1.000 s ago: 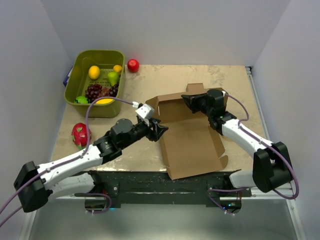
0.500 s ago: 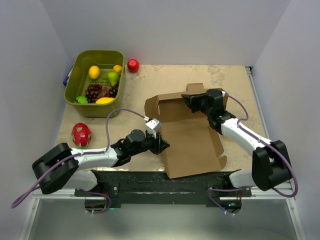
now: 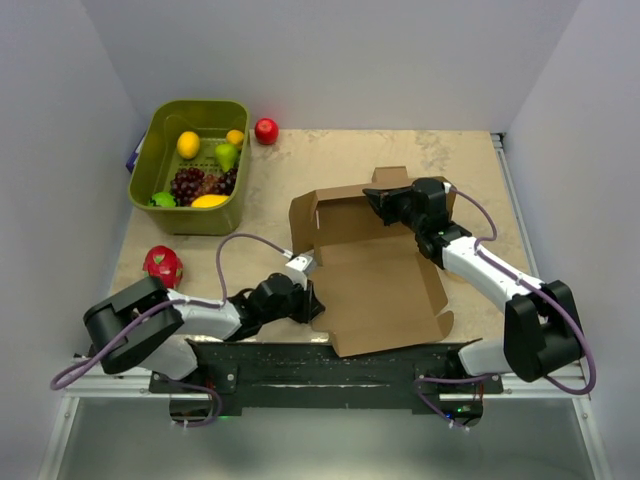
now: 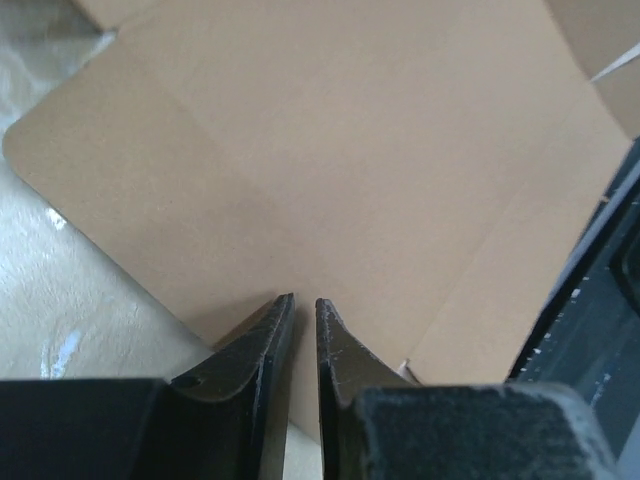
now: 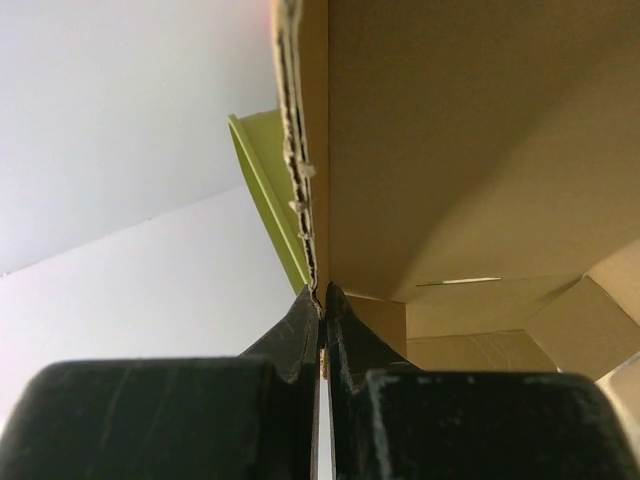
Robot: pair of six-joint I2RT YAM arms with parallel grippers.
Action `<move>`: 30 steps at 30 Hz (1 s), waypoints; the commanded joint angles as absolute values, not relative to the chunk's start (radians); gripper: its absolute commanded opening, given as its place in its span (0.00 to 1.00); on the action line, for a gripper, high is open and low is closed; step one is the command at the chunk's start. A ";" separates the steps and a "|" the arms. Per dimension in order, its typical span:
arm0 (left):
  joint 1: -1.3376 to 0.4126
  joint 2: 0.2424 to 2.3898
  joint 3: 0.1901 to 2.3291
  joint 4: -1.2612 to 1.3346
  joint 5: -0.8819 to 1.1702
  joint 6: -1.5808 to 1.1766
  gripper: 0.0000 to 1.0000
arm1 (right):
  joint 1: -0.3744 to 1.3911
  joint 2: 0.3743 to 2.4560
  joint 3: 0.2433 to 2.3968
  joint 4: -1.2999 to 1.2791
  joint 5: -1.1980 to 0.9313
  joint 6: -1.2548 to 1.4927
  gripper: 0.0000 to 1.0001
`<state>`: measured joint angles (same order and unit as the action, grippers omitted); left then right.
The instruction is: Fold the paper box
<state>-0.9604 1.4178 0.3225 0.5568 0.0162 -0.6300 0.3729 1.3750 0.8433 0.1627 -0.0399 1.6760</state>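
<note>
The paper box (image 3: 378, 275) is a large brown cardboard sheet lying mid-table, with its back wall and side flaps raised. My right gripper (image 3: 372, 197) is shut on the top edge of that back wall. In the right wrist view the corrugated edge (image 5: 296, 150) runs down into the pinched jaws of the right gripper (image 5: 321, 292). My left gripper (image 3: 316, 300) sits low at the sheet's front-left edge. In the left wrist view the left gripper (image 4: 301, 298) points at the flat cardboard (image 4: 350, 170). Its fingers (image 4: 262, 345) stand a narrow gap apart with nothing held between them.
A green basket (image 3: 160, 135) with grapes and other fruit stands at the back left. A red apple (image 3: 266, 131) lies beside it and a dragon fruit (image 3: 163, 266) lies at the left. The black front rail (image 3: 330, 365) borders the table's near edge. Walls close in on three sides.
My left arm has pulled back and down toward the near edge, and its gripper has slid along the sheet's left edge toward the front while its jaws narrowed. The right arm held still.
</note>
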 commanded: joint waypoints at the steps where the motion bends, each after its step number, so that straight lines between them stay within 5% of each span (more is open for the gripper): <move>1: -0.974 1.511 0.334 0.559 -0.034 -0.713 0.17 | 0.376 1.358 0.877 0.167 -0.008 1.678 0.00; 15: -0.985 1.431 0.386 0.476 -0.163 -0.810 0.21 | 0.377 1.295 0.858 0.121 -0.003 1.652 0.00; 25: -0.983 1.312 0.586 0.351 -0.210 -0.709 0.45 | 0.376 1.264 0.821 0.110 0.023 1.623 0.00; 30: -0.982 1.279 0.715 0.237 -0.247 -0.663 0.46 | 0.376 1.259 0.801 0.130 0.009 1.594 0.00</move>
<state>-0.9829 1.3228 0.6037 0.3164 -0.1780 -0.7280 0.3729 1.2842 0.8139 0.1062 -0.0139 1.6367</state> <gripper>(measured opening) 0.461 0.022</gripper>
